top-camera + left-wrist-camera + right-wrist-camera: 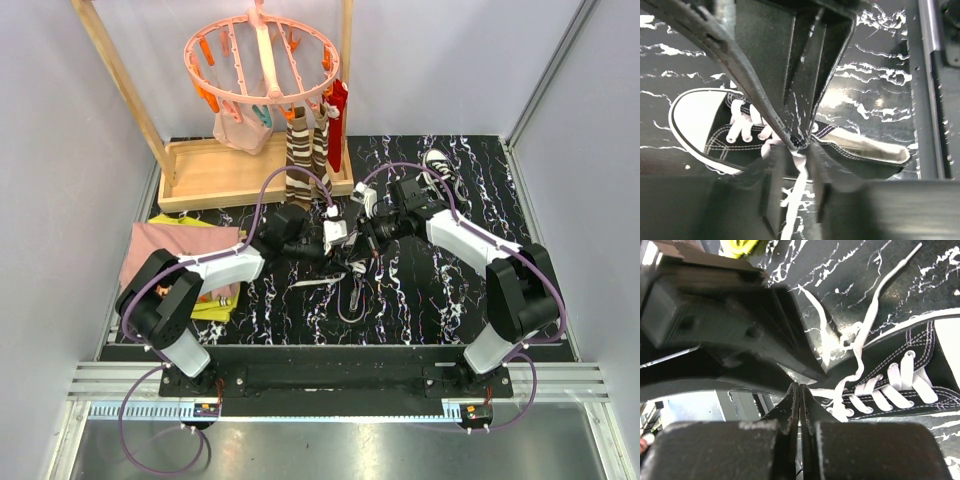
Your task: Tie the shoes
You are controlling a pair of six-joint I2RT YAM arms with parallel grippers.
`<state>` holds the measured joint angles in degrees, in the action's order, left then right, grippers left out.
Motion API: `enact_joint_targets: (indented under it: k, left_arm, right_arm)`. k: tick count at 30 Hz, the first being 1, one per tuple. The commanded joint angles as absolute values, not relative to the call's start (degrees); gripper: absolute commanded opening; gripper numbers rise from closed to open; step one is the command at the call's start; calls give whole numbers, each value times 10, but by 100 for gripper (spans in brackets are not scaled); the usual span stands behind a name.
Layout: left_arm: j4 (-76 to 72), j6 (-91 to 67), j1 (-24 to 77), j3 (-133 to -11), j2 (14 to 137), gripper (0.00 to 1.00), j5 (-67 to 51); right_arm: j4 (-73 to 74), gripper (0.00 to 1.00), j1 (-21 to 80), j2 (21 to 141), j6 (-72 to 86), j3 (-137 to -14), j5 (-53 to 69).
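The black marbled tabletop (420,290) carries both shoes. One shoe (695,117) sits upright at the centre, directly beneath my two claws. The second shoe (440,170) lies well apart at the far right. My right claw (799,390) is pressed together, tips at the laced section. My left claw (796,150) has its fingers slightly apart with a white lace (794,192) running between them; I cannot tell whether it grips.

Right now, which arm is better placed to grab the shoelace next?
Probably the left. The left gripper is open, and a white lace runs between its fingers beside the shoe, so it only needs to close. The right gripper is shut.
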<state>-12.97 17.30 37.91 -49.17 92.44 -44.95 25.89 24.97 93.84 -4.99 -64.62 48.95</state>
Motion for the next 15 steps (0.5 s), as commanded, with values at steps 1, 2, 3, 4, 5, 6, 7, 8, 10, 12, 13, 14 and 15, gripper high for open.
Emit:
enact_joint_targets:
  k: [1, 2, 3, 4, 5, 6, 7, 8, 10, 12, 13, 14, 15]
  left_arm:
    - [-58, 248, 358, -510, 889, 46, -478]
    - [-28, 282, 347, -510, 881, 49, -483]
    - [-5, 344, 322, -511, 868, 50, -486]
    - [37, 374, 306, -512, 864, 51, -490]
    - [64, 407, 290, -522, 864, 52, -495]
    - [97, 493, 266, -533, 870, 52, -497]
    - [165, 537, 257, -547, 879, 52, -494]
    - [195, 580, 251, -574, 887, 52, -491]
    - [255, 676, 244, -598, 915, 53, -483]
    - [272, 725, 248, -628, 944, 53, -481]
    - [277, 733, 251, -650, 954, 53, -480]
    - [286, 762, 255, -662, 976, 53, -476]
    - [293, 780, 264, -671, 987, 53, -469]
  right_arm:
    - [242, 0, 254, 919, -67, -633, 475]
    - [242, 0, 254, 913, -69, -630, 471]
    - [242, 0, 254, 912, -69, -628, 471]
    - [242, 0, 255, 911, -69, -624, 470]
    - [242, 0, 254, 911, -70, -622, 468]
    - [242, 0, 254, 910, -71, -621, 468]
    - [242, 0, 254, 909, -73, -619, 466]
    - [242, 0, 254, 907, -73, -618, 464]
    - [241, 0, 254, 906, -73, -616, 462]
    - [241, 0, 254, 904, -72, -617, 460]
    - [242, 0, 254, 904, -70, -619, 459]
    - [242, 0, 254, 904, -69, -619, 457]
    - [242, 0, 253, 904, -68, -620, 455]
